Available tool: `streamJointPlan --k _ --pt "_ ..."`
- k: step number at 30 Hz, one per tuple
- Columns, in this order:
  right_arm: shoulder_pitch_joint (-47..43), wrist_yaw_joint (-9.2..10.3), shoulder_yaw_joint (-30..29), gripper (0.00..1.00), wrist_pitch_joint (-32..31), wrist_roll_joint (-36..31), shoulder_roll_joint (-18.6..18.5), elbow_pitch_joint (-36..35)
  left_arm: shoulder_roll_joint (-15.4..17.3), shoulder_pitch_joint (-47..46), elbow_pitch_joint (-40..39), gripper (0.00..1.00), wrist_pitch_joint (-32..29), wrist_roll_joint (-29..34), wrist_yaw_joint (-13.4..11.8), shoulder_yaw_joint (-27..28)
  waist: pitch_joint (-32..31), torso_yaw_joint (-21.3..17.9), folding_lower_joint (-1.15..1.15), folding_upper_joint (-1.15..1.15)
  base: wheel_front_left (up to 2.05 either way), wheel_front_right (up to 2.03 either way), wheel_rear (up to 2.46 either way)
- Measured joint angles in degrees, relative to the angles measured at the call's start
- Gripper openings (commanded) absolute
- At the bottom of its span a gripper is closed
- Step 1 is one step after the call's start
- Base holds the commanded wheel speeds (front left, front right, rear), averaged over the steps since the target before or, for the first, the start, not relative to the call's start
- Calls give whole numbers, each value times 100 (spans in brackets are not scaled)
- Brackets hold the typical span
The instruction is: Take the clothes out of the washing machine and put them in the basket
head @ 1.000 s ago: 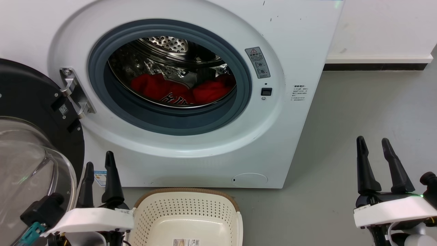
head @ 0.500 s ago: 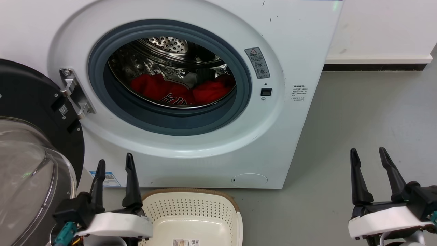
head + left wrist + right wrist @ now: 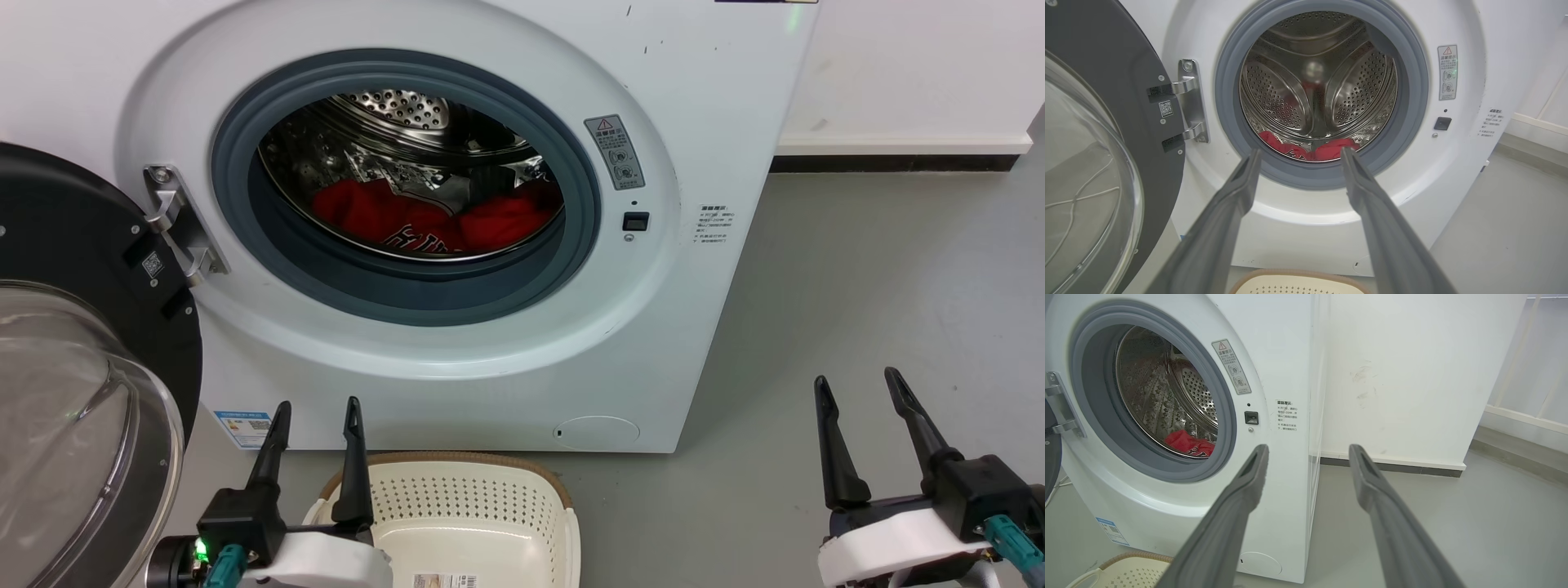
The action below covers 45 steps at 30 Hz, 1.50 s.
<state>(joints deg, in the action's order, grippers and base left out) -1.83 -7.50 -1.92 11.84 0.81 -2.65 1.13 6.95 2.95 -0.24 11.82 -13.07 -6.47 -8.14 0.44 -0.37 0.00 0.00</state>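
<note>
The large white front-loading washing machine (image 3: pixel 718 122) stands straight ahead of the left gripper (image 3: pixel 318 401), and ahead and to the left of the right gripper (image 3: pixel 855 374). Its black-rimmed glass door (image 3: pixel 73 392) stands wide open, out to the left of the left gripper, so the round grey-gasketed porthole (image 3: pixel 424 286) is free. The cream-white perforated plastic basket with a brown rim (image 3: pixel 457 498) sits at the machine's foot, just to the right of the left gripper and below it; nothing red shows in the visible part. The bright red soft clothes (image 3: pixel 375 208), one with white lettering, lie heaped at the bottom of the perforated steel drum (image 3: pixel 392 106), ahead of and above the left gripper, well apart from its fingertips. Both grippers have their two long dark fingers spread with nothing between them.

By my reading the task is barely begun and the step in hand is the reach into the drum. The left gripper, lined up on the porthole in its wrist view, looks the better placed. The next move calls for going forward and up over the gasket lip, dipping into the heap, and closing on a good fold so the fabric does not slip or drag on the lip.

The smooth grey floor (image 3: pixel 882 269) lies bare under and ahead of the right gripper. Beyond it a white wall (image 3: pixel 914 65) meets the floor at a dark skirting strip (image 3: pixel 890 160).
</note>
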Motion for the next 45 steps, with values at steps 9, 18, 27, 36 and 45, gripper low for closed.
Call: streamJointPlan --k 9,18,27,36,45 --pt "-8 0 60 100 116 -417 -2 -98 112 7 0 100 109 422 -58 -245 -6 -9 0 0 0 0 0" --pt "-86 0 -42 100 204 -277 -7 191 33 51 66 100 202 656 15 -130 -7 -11 0 0 0 0 0" --pt "-89 0 -29 100 296 -458 -9 505 -10 124 49 100 300 1107 77 -113 -24 -19 0 0 0 0 0" --pt "-87 -1 -4 100 323 -588 -10 512 -40 143 51 100 324 1234 113 -92 -34 -20 0 0 0 0 0" --pt "-85 -1 -26 100 324 -587 -10 474 -43 144 89 100 324 1240 200 -49 28 -42 0 0 0 0 0"
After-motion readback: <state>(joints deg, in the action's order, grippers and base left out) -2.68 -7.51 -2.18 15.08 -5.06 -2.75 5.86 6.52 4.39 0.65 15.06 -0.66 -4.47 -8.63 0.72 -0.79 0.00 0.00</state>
